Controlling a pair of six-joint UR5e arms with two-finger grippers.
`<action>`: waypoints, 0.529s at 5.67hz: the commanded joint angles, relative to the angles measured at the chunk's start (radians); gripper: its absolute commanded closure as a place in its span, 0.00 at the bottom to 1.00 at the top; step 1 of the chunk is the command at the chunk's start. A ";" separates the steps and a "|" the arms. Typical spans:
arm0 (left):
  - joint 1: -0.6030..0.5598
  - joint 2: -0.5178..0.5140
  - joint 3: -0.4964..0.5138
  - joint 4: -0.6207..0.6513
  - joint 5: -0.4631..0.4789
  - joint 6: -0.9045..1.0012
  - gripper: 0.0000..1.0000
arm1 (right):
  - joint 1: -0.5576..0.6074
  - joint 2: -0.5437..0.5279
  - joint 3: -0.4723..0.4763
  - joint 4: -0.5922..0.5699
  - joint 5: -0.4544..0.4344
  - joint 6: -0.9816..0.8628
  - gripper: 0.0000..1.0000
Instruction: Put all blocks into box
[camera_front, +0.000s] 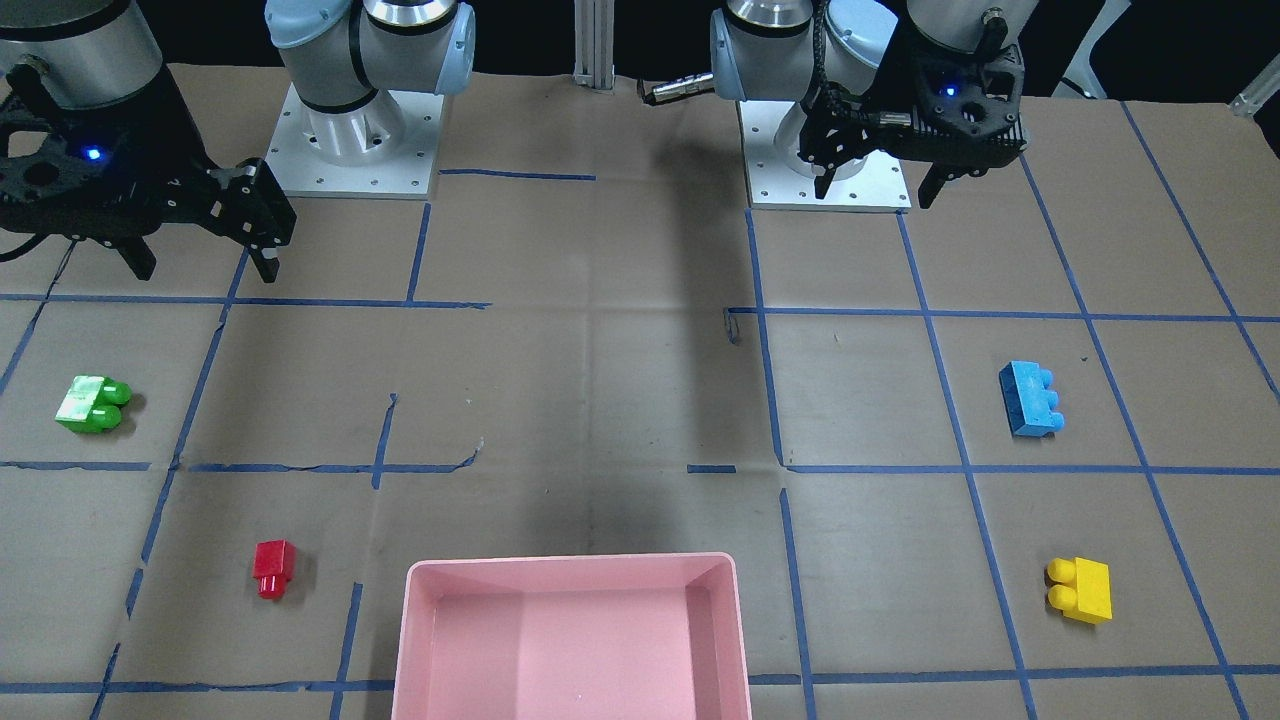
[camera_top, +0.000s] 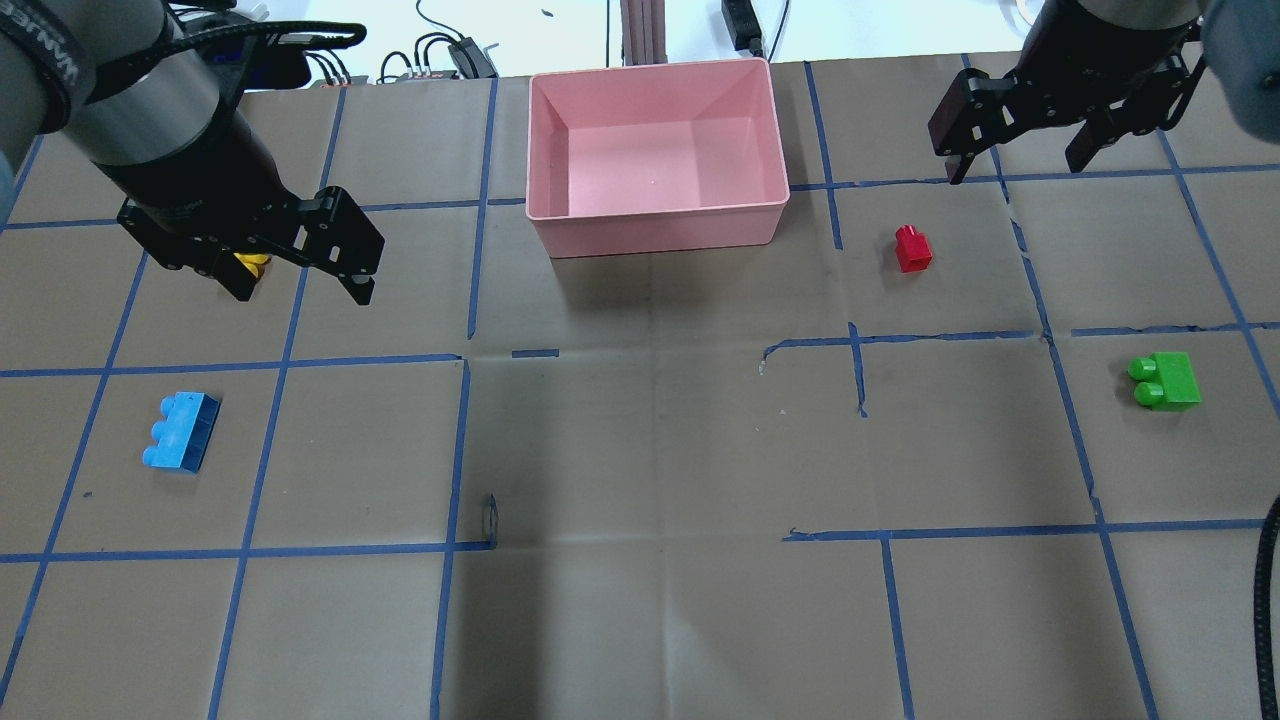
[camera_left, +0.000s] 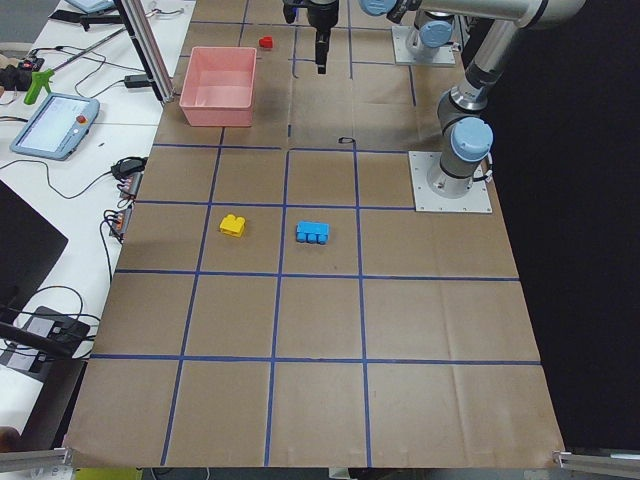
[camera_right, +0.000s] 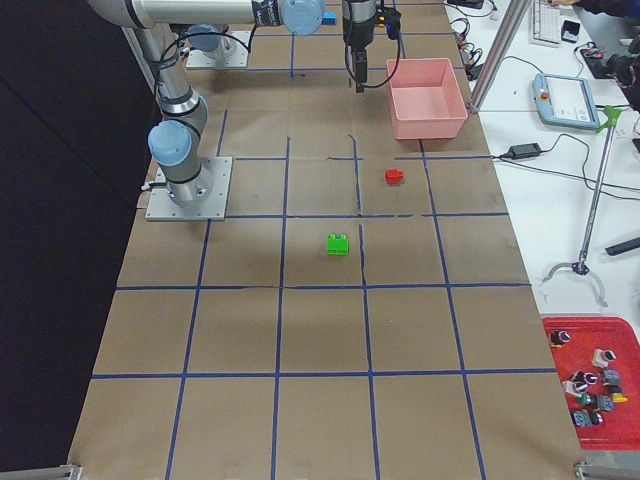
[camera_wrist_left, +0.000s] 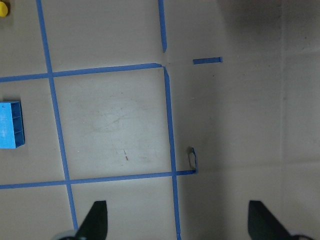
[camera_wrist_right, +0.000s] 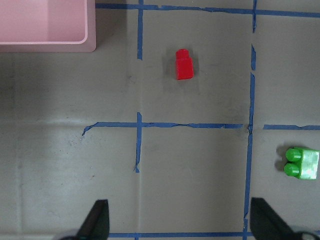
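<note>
Outside the pink box (camera_front: 570, 562), four blocks (camera_front: 93, 405) (camera_front: 273, 568) (camera_front: 1028, 398) (camera_front: 1082, 590)

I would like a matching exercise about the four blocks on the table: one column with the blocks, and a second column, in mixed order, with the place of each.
Column 1
1. green block
2. red block
3. blue block
4. yellow block

Column 2
A. robot's left half, partly hidden behind the left gripper in the overhead view
B. robot's right half, the block nearest the box
C. robot's left half, in plain sight in the overhead view
D. robot's right half, farther from the box than its neighbour

Pairs: 1-D, 2-B, 3-C, 4-A
</note>
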 joint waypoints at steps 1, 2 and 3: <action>0.000 0.000 -0.002 0.000 0.002 0.001 0.00 | 0.000 0.002 0.001 0.003 0.000 -0.001 0.00; 0.000 -0.002 -0.002 0.000 0.002 0.004 0.00 | 0.000 0.001 0.001 0.005 0.000 -0.003 0.00; 0.000 -0.002 -0.002 0.000 0.002 0.008 0.00 | 0.000 0.001 0.003 0.012 0.002 -0.005 0.00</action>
